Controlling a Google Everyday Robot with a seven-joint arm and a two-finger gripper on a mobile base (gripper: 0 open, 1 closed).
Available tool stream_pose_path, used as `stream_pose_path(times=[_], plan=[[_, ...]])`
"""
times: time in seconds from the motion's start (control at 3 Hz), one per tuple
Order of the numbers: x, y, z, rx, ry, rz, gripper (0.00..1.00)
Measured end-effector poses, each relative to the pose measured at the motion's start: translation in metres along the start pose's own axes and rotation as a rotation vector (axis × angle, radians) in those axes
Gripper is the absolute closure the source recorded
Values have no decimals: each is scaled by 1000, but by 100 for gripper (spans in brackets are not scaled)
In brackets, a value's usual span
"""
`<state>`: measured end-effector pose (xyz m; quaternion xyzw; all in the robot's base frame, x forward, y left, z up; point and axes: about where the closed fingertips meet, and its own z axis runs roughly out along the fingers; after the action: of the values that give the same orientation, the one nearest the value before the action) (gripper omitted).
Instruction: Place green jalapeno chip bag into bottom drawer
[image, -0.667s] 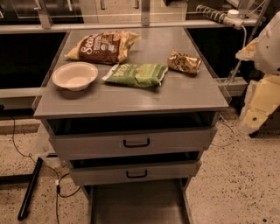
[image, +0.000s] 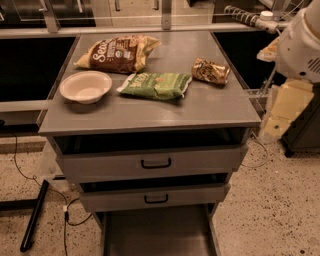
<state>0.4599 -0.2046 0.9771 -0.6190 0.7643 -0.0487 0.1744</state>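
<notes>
Plainly, we find the flat green foil chip bag (image: 156, 85) on the grey cabinet top (image: 200, 112) near the white bowl (image: 85, 86), the grey metal bottom drawer (image: 155, 236) open below, our pale gripper (image: 280, 115) off right, open.

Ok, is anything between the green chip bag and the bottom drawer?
Yes, the upper drawers. The green jalapeno chip bag lies on the cabinet top, the bottom drawer stands open below, and the gripper hangs off to the right.
</notes>
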Motion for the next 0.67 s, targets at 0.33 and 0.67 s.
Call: stream_pose_path(times=[0.33, 0.67], plan=[[-22, -32, 20, 23, -59, -41, 0], [-43, -61, 45, 22, -145, -78, 0]])
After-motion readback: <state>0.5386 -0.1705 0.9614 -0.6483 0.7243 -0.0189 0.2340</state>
